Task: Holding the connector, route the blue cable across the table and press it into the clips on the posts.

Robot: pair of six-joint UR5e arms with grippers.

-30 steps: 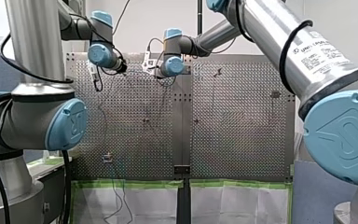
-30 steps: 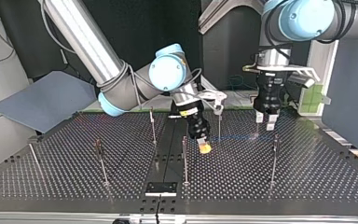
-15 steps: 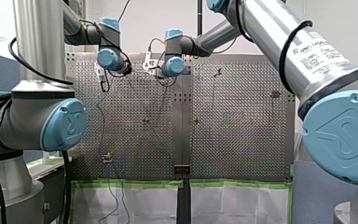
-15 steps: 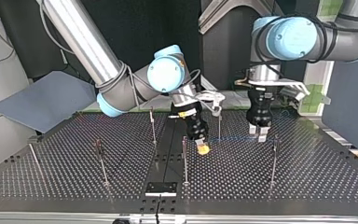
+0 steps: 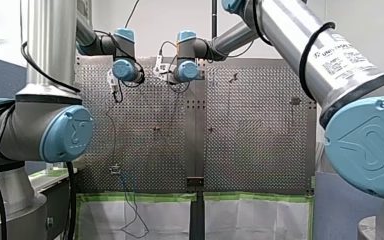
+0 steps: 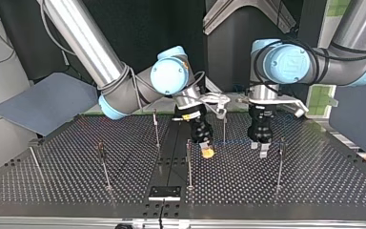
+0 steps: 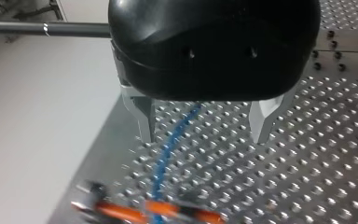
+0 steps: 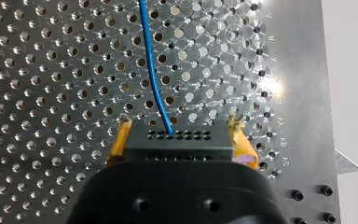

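Metal table [image 6: 314,181]: perforated plate; thin upright posts [image 6: 104,167] stand across it, seen in the top view from the side facing me.
My right gripper [image 6: 208,152]: just right of the middle in the top view, tilted down towards the plate, just beside a central post.
Yellow pads [image 8: 119,140]: closed on the connector [image 8: 177,140], one at each end of it.
Connector: black block; long axis runs from pad to pad, across the gripper; its holed face points ahead, away from the wrist.
Blue cable [image 8: 154,88]: leaves the connector's holed face and runs straight ahead of my right gripper over the plate with a slight bend; in the top view its long axis lies roughly level, towards my left gripper.
My left gripper [image 6: 259,149]: right of the middle in the top view, pointing straight down, near the plate.
Metal fingers [image 7: 145,116]: spread apart, gripping nothing; the cable passes beneath the gap, nearer one finger.
Orange object [image 7: 121,212]: ahead of my left gripper along the cable, too blurred to identify.
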